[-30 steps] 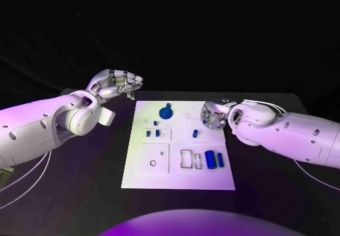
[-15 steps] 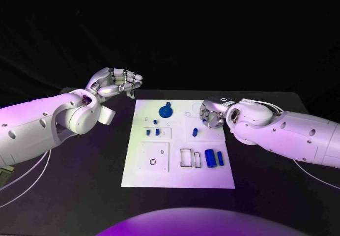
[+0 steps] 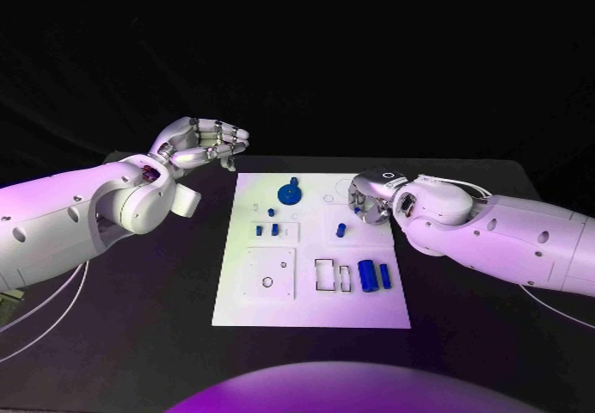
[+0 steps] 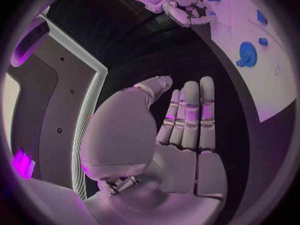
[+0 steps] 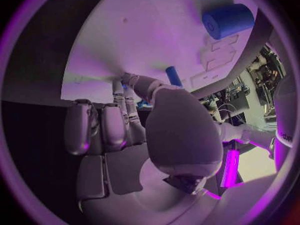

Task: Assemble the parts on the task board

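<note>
Above the flat white task board, the right hand pinches something blue; the left hand curls empty.

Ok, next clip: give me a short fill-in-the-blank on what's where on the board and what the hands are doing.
1. The left hand hangs beside the task board and holds ____.
2. The round blue part lies at the board's ____ end from the robot.
3. The right hand reaches over the board's ____ edge.
4. The big blue cylinder lies ____ on the board.

Missing words: nothing; far; right; flat
</note>
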Available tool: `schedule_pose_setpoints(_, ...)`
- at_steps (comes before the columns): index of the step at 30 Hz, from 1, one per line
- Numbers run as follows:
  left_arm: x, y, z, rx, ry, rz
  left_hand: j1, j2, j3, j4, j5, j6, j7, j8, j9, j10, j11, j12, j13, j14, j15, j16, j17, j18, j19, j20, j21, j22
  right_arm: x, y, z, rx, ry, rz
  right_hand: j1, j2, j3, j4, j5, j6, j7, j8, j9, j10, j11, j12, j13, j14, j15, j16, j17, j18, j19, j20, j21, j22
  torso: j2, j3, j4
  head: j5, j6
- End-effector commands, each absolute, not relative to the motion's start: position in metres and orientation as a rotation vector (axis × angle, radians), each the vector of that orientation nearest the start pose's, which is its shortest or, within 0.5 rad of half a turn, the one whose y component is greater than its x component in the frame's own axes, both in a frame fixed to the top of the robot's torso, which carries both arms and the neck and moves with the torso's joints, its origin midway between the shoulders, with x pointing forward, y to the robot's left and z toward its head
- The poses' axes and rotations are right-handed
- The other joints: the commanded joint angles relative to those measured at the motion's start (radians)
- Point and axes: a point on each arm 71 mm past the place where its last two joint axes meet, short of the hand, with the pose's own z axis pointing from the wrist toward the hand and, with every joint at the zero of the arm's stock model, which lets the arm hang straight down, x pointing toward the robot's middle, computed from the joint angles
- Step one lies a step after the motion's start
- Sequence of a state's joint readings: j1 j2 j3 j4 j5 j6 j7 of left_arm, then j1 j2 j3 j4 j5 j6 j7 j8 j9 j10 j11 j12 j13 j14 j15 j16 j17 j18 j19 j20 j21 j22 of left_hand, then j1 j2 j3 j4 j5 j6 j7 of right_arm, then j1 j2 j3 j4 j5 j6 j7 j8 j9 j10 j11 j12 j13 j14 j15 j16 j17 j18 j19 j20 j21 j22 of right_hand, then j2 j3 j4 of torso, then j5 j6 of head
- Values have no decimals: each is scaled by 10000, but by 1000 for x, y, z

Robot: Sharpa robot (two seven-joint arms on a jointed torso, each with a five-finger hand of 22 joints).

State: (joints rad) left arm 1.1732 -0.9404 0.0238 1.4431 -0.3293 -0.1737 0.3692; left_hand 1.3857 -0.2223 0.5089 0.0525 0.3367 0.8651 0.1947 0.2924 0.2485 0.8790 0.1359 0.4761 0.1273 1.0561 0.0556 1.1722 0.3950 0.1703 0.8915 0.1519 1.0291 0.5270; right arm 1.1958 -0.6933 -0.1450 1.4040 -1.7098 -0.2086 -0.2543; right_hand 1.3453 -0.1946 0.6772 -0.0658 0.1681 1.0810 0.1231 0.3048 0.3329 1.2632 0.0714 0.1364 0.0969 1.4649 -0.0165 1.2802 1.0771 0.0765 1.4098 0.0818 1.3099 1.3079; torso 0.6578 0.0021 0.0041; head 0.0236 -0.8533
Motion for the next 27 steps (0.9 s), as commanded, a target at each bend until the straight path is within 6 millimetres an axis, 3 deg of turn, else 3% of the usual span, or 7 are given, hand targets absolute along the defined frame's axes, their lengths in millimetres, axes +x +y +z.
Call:
schedule_pose_setpoints(1, 499, 271, -168, -7917, 14895, -14279, 55, 44, -5, -56, -1, -32, 3, 38, -6, -88, -1, 53, -2, -58, 13, 5, -17, 152, -28, -6, -50, -12, 485, -166, -247, -4454, 17928, 3228, 58, 178, 55, -73, 14, 93, -3, 57, 23, 276, -204, 38, 235, 185, -95, 63, -10, -107, 79, -14, 70, 830, -7, 2, 8, -8, 13)
schedule_pose_setpoints(27, 500, 272, -170, -7986, 15020, -14189, 107, 41, 3, -110, 31, -74, 22, 32, -16, -184, 20, 55, -20, -95, 23, 3, -28, 147, -26, -9, -42, -10, 479, -172, -220, -3542, 16582, 3901, -112, 157, 187, -212, -231, 157, -33, 132, 121, 365, -241, 60, 370, 206, -125, 147, 18, -173, 233, -44, 359, 1065, 2, 8, -7, -13, 53)
